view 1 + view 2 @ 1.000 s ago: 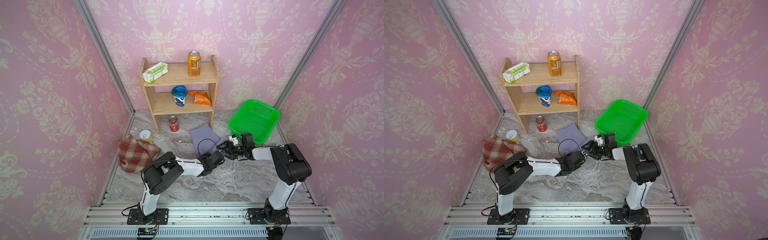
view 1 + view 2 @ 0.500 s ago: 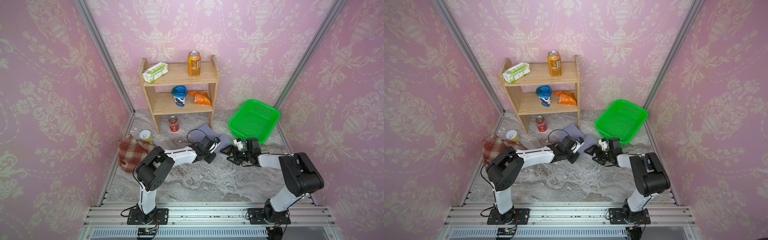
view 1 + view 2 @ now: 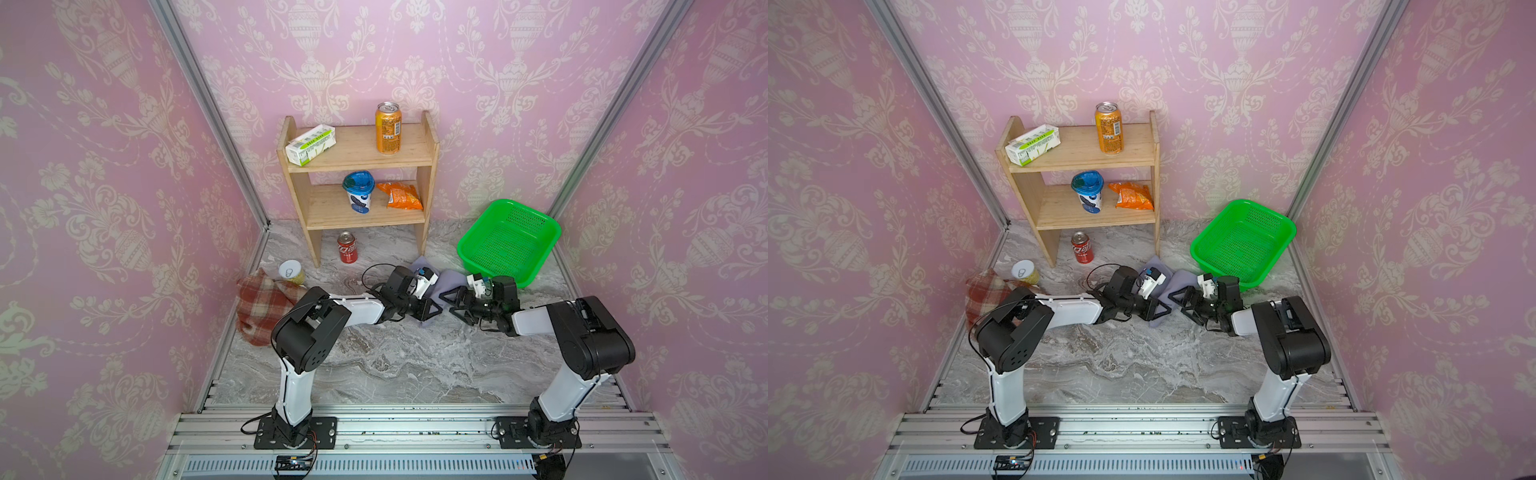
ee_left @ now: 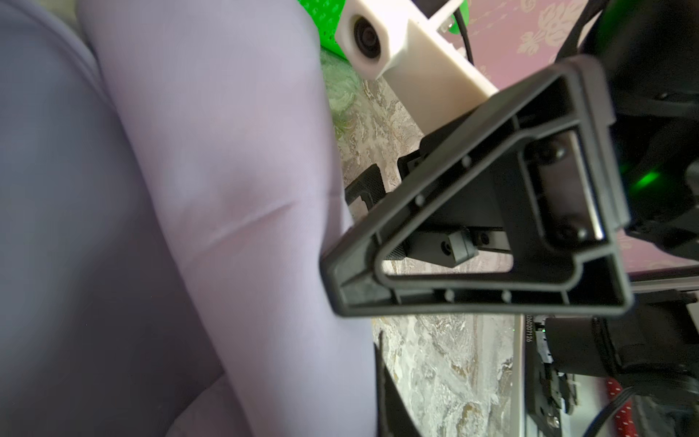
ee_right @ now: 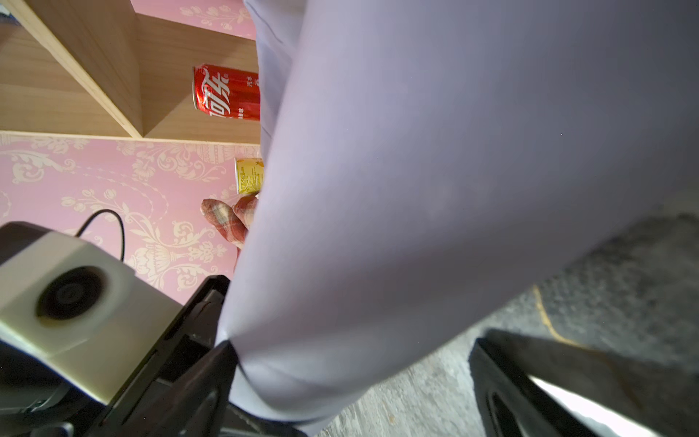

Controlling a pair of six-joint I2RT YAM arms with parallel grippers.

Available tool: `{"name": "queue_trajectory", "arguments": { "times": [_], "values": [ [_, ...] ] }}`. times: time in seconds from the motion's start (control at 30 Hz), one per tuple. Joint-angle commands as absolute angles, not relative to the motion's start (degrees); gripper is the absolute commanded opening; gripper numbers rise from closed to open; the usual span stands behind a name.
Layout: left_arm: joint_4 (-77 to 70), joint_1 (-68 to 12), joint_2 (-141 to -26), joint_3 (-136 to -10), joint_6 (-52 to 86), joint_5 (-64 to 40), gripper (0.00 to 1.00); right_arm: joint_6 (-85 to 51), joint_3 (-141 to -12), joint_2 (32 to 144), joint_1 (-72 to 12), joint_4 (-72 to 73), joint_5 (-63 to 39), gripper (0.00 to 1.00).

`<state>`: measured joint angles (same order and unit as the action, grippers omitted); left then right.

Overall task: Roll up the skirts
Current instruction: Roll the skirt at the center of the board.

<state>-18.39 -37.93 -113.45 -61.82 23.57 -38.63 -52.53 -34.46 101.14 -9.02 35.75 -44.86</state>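
Lavender skirt now bunched, part-hidden | left fingers seemingly pinch it | right fingers wide

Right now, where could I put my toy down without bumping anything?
Free: the marble tabletop between the front rail and the lavender skirt; inside the green basket; the top shelf between box and orange can. Crowded: around the lavender skirt, and the corner with the plaid skirt, yellow can and red can.

Top views: high, front, looking down, whole table. Wrist views: close, facing each other across lavender skirt.
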Motion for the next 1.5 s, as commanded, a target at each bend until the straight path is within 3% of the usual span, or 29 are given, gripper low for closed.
{"name": "queue_trajectory", "arguments": {
  "times": [0.0, 0.17, 0.33, 0.43, 0.47, 0.53, 0.73, 0.9, 1.07, 1.47],
  "values": [
    [-27.0, -37.3, -116.1, -61.2, 30.2, -44.7, 0.20, -54.4, -34.6, 103.4, -8.9, 35.1, -41.5, 0.91],
    [-37.7, -36.1, -121.5, -61.8, 39.8, -49.2, 0.23, -53.7, -35.4, 104.5, -9.5, 33.8, -40.6, 0.75],
    [-39.9, -36.1, -123.2, -62.0, 42.0, -51.2, 0.24, -52.9, -36.4, 104.9, -9.8, 32.1, -39.9, 0.69],
    [-38.3, -36.1, -122.5, -61.7, 41.0, -51.6, 0.32, -52.2, -37.1, 104.9, -9.8, 30.8, -39.5, 0.45],
    [-37.2, -36.1, -122.0, -61.6, 40.0, -51.4, 0.46, -52.2, -37.3, 105.0, -9.8, 30.5, -39.3, 0.31],
    [-32.4, -35.7, -119.5, -61.3, 36.1, -49.8, 0.99, -51.5, -37.8, 105.0, -10.0, 29.1, -39.4, 0.17],
    [-10.7, -35.6, -105.6, -61.1, 14.0, -30.9, 0.99, -48.9, -38.4, 103.5, -11.0, 24.5, -38.0, 0.12],
    [-9.3, -42.4, -96.4, -56.3, -3.9, -11.3, 0.99, -48.8, -38.5, 102.5, -11.3, 23.6, -38.2, 0.11],
    [-10.4, -50.5, -96.5, -54.0, -18.0, 3.0, 0.99, -48.5, -39.4, 101.4, -11.3, 21.8, -38.5, 0.10],
    [-12.0, -56.3, -105.2, -55.8, -23.8, 9.8, 0.98, -47.5, -40.0, 99.1, -11.3, 18.4, -39.3, 0.11]
  ]
}}
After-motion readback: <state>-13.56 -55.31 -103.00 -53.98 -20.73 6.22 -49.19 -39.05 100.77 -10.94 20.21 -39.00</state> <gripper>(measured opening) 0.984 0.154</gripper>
